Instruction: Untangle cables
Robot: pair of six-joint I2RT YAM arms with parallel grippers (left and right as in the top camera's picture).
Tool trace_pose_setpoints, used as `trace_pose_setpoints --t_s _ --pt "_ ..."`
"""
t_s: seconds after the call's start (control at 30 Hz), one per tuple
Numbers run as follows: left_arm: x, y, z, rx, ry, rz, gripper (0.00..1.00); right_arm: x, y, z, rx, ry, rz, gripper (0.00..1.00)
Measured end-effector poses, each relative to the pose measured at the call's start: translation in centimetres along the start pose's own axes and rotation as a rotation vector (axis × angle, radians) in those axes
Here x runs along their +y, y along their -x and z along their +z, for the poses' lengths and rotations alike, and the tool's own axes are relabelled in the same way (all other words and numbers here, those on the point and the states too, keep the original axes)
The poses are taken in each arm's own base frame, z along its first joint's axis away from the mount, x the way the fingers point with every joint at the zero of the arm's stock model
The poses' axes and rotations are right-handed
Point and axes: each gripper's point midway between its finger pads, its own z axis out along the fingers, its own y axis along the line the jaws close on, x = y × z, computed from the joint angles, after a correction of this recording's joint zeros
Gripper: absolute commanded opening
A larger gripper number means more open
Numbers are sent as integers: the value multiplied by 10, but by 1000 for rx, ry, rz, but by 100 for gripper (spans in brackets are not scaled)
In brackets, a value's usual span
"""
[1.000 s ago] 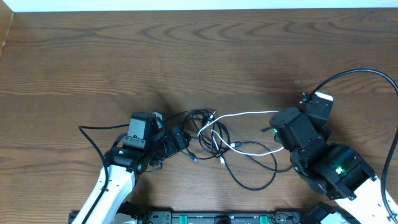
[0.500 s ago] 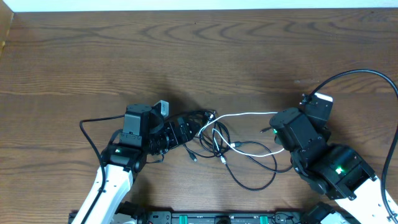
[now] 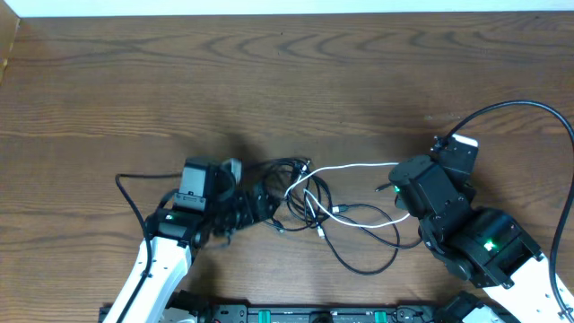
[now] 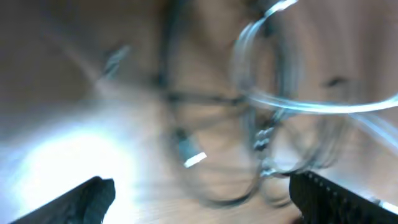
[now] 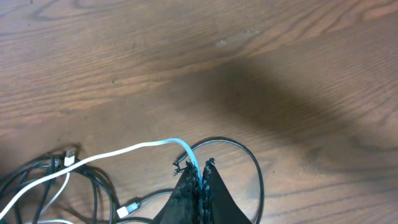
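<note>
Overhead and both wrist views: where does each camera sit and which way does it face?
Overhead: above the table, facing straight down on the cables; both arms show.
Left wrist: on left arm, facing blurred cables past open fingers.
Right wrist: facing the table past shut fingers pinching the white cable.
Shared: white cable, overhead and right wrist.

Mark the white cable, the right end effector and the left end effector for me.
white cable [image 3: 359, 165]: overhead view, middle of its straight upper run.
right end effector [image 5: 200, 168]: right wrist view, between its closed fingertips.
left end effector [image 4: 200, 183]: left wrist view, gap between its open fingertips.
</note>
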Motion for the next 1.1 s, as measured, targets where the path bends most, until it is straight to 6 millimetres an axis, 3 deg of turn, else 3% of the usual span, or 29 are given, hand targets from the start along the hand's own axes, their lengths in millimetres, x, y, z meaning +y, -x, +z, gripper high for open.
trace_pose_setpoints --t_s 0.17,0.4,0.8,1.1 --pt "27 -14 -2 36 131 -57 94 4 1 0 -3 16 9 1" --pt "28 -9 -7 0 146 -50 93 4 1 0 -3 16 9 1" --pt "-24 26 -58 -241 41 149 93 5 1 0 2 22 9 2" --pt "-69 44 -92 -295 124 400 95 10 -3 5 23 22 1 1"
